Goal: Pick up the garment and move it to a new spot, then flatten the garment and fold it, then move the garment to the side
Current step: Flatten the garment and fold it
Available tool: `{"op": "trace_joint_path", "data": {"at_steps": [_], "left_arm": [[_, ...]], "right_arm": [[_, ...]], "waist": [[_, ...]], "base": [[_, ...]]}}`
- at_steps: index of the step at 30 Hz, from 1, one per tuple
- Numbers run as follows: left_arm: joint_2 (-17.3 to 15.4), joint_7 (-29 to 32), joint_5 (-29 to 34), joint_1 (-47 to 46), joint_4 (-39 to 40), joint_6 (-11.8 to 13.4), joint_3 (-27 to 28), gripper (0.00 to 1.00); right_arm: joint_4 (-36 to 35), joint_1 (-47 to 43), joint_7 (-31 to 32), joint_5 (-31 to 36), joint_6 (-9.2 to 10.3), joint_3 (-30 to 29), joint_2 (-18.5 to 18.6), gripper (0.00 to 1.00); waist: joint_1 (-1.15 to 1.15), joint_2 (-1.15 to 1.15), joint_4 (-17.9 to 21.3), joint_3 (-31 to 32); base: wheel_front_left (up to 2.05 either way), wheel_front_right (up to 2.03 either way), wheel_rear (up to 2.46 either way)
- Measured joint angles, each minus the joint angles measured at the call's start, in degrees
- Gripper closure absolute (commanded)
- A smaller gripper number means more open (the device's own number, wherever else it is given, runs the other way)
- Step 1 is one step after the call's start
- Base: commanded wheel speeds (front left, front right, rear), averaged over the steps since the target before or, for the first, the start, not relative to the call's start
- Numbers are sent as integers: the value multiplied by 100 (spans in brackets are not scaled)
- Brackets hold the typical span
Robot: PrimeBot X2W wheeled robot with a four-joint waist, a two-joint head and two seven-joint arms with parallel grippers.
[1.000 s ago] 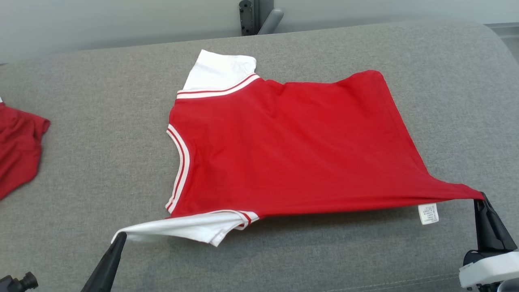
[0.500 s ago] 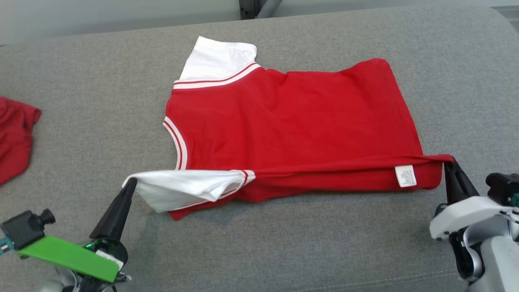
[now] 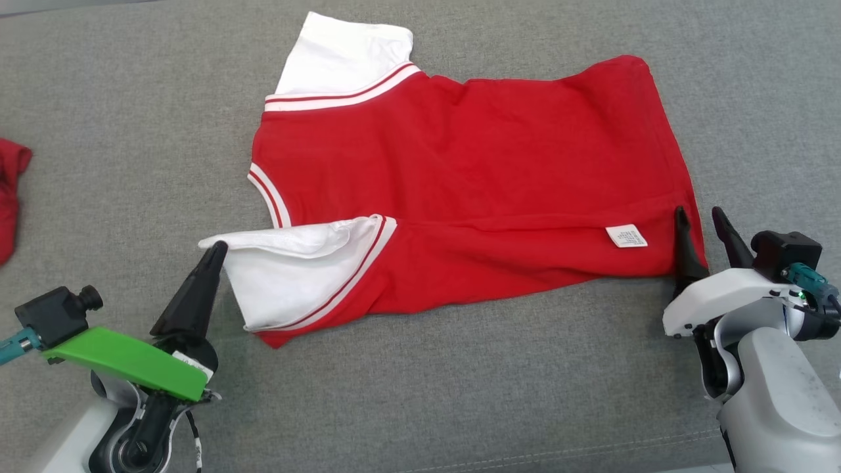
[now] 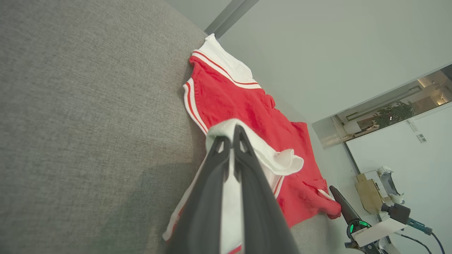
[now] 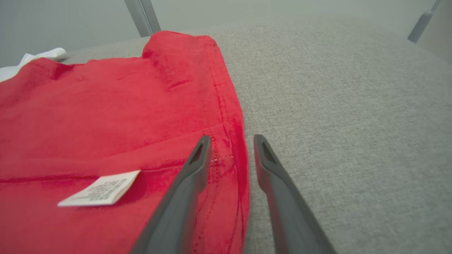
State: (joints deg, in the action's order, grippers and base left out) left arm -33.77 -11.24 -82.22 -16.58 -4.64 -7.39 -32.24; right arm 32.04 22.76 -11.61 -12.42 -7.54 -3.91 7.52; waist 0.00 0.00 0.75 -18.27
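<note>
Since the last look, the right hand [image 3: 698, 213] has let go of the red shirt [image 3: 473, 164] and stands narrowly open astride its hem. The left hand [image 3: 217, 248] stays clamped on the white sleeve [image 3: 295, 276]. The shirt lies on the grey worktop [image 3: 460, 394], its near edge folded over.

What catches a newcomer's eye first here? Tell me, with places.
A red garment with white sleeves lies spread across the middle of the grey cushion, its near edge folded over. At its lower left the left claw is shut on a white sleeve; at the right hem corner the right claw stands open, one finger over the cloth.
</note>
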Motion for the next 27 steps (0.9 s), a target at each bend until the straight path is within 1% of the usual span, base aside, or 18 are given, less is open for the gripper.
{"op": "trace_joint_path", "data": {"at_steps": [2, 5, 8, 12, 13, 17, 21, 23, 27], "left_arm": [[0, -52, -30, -43, -10, 0, -37, 0], [-16, -163, -78, -45, 10, 0, -55, 0], [-23, -260, -101, 92, 156, 0, 19, 0], [-32, -323, -168, 603, 359, 0, 36, 0], [-32, -323, -168, 603, 359, 0, 36, 0], [-171, -328, -79, 1092, 424, 0, -203, 0], [-157, -174, -96, 1282, 267, 0, -452, 0], [-94, -49, -113, 1271, 55, 10, -530, 0], [176, 179, -148, 957, -446, 74, -675, 0]], "right_arm": [[62, 50, -154, -15, 0, 32, 0, 0], [-104, 40, -320, -183, 0, 116, -5, 0], [-695, -161, -342, -292, 1, 55, -40, 0], [-1372, -731, -345, -403, 0, 8, -140, 0], [-1372, -731, -345, -403, 0, 8, -140, 0], [-1834, -1220, -345, -559, 1, -103, -221, 0], [-2126, -1622, -345, -722, 1, -240, -293, 0], [-2221, -1746, -345, -769, 2, -274, -313, 0], [-2302, -1870, -345, -776, 1, -250, -357, 0]], "waist": [[0, 0, -5, -51], [0, 0, -21, -57], [0, 0, -20, 8], [0, 0, -6, 128], [0, 0, -6, 128], [0, 0, 9, 262], [0, 0, 9, 363], [0, 0, 2, 374], [0, 0, 23, 342]], "base": [[0, 0, 0], [0, 0, 0], [0, 0, 0], [0, 0, 0], [0, 0, 0], [0, 0, 0], [0, 0, 0], [0, 0, 0], [0, 0, 0]]}}
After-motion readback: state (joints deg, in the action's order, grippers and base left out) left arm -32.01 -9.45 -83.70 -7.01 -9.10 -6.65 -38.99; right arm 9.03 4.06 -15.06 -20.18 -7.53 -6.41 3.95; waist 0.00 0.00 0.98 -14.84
